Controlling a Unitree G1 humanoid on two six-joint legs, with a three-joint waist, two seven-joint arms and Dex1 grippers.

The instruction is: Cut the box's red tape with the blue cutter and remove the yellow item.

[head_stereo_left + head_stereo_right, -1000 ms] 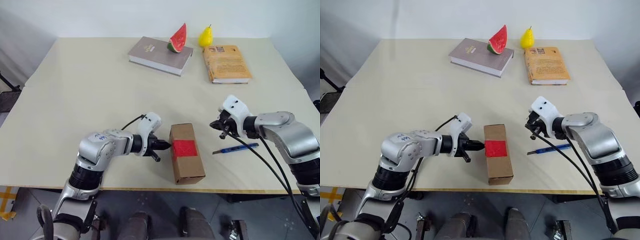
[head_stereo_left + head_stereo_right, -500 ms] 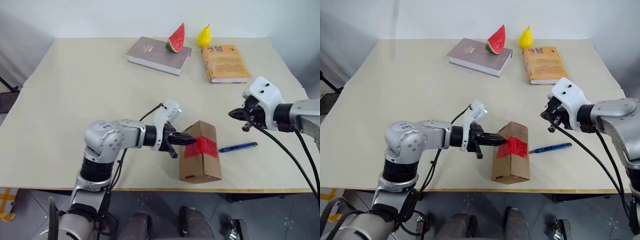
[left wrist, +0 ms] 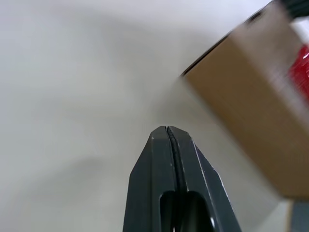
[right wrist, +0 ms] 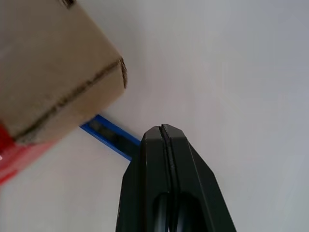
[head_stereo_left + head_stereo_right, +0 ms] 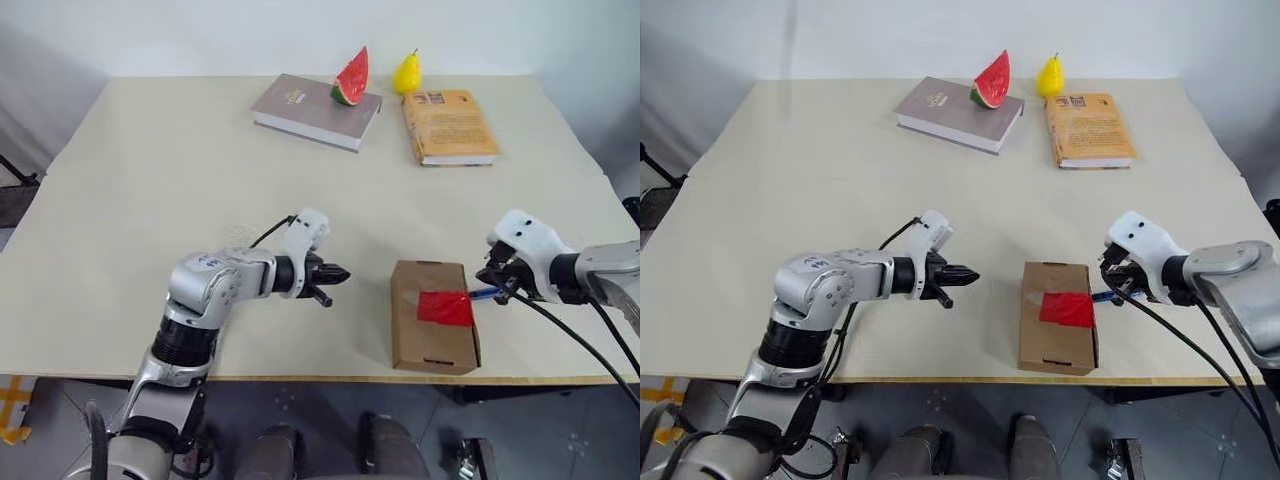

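The brown box (image 5: 433, 330) lies flat near the table's front edge, with the red tape (image 5: 445, 308) across its top. My left gripper (image 5: 340, 275) is shut and empty. It points at the box from the left with a gap between them. My right gripper (image 5: 497, 286) is also shut and empty, and hovers just off the box's right side. A short piece of the blue cutter (image 4: 108, 137) shows on the table between the box and the right gripper, and the box covers the rest of it. The yellow item is visible.
At the back of the table, a grey book (image 5: 316, 109) carries a watermelon slice (image 5: 353, 78). An orange book (image 5: 449, 126) lies beside a yellow pear (image 5: 406, 72). The table's front edge (image 5: 300, 378) runs just under the box.
The box was pushed right, tipped over, and now lies flat over part of the cutter. My left gripper has drawn back left. My right gripper swung right and toward the front edge beside the box.
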